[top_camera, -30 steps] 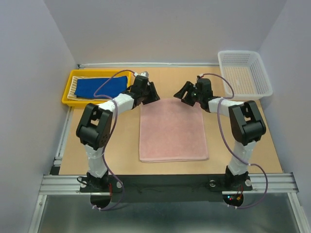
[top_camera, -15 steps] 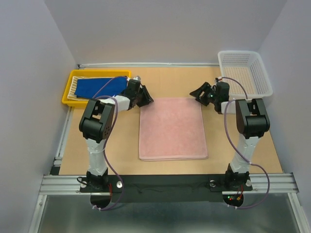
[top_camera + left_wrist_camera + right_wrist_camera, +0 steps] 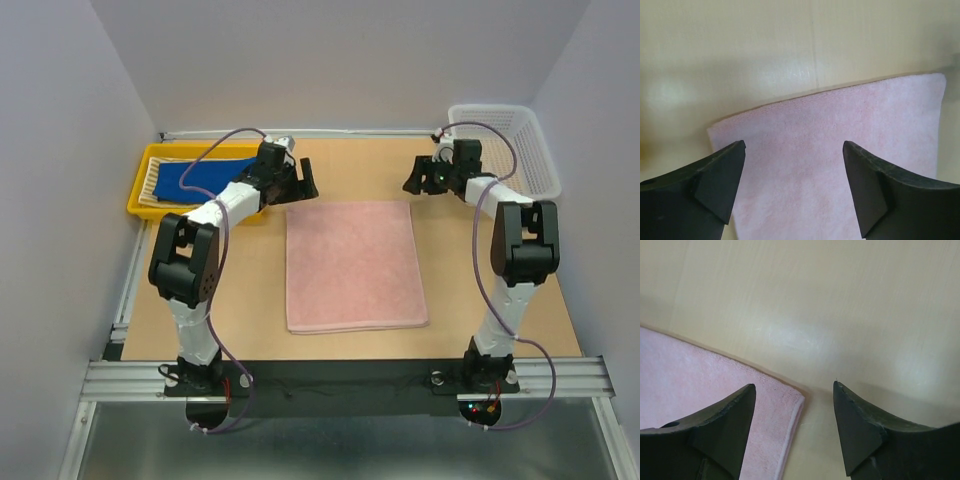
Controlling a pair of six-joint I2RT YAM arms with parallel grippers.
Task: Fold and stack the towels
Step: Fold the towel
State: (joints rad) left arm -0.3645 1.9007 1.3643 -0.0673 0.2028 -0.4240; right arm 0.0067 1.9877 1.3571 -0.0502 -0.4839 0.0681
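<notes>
The pale pink towel (image 3: 350,265) lies flat in the middle of the table, folded to a rectangle. My left gripper (image 3: 305,182) hovers open just beyond its far left corner, and the left wrist view shows the pink towel (image 3: 840,150) below the gripper (image 3: 794,144) with nothing between the fingers. Beyond the far right corner my right gripper (image 3: 415,180) is open too; in its wrist view that corner of the towel (image 3: 700,385) lies under the gripper (image 3: 794,385), untouched. The blue towel (image 3: 200,178) rests on the striped towel (image 3: 153,182) in the yellow tray.
The yellow tray (image 3: 140,205) stands at the back left, right beside the left arm. A white mesh basket (image 3: 510,140) sits at the back right, close behind the right wrist. Grey walls close in the table on three sides.
The right gripper has moved right, toward the pink towel's far right corner, and the left one a little to the left and toward the rear of the table. The left jaws have spread wider. The towel has stayed flat.
</notes>
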